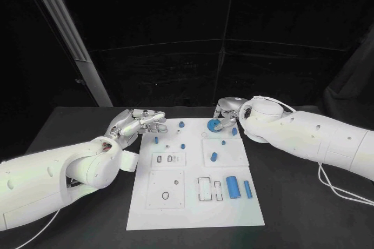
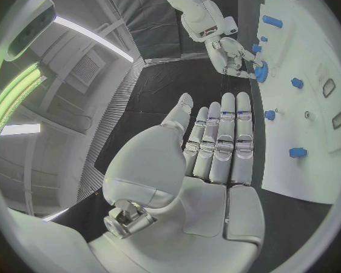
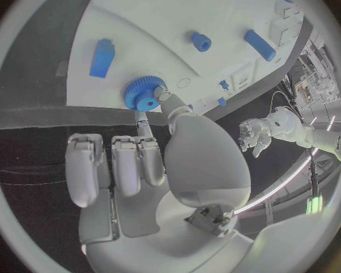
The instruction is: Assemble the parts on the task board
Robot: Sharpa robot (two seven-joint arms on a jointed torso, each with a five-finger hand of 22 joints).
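While the right hand [image 1: 227, 115] pinches the blue gear [image 1: 213, 125] at the task board's [image 1: 195, 214] upper right, the left hand [image 1: 139, 122] hovers empty, fingers apart. The gear looks light, rigid; its toothed rim offers grip.

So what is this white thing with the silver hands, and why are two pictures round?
It is a robot with two white arms. The square picture looks down from its head at a black table. The round ones come from cameras at its wrists. On the table lies a white task board with small blue parts, like a long blue cylinder. The robot's right hand pinches a round blue toothed gear at the board's far end. Its left hand holds nothing, with its fingers stretched out straight.
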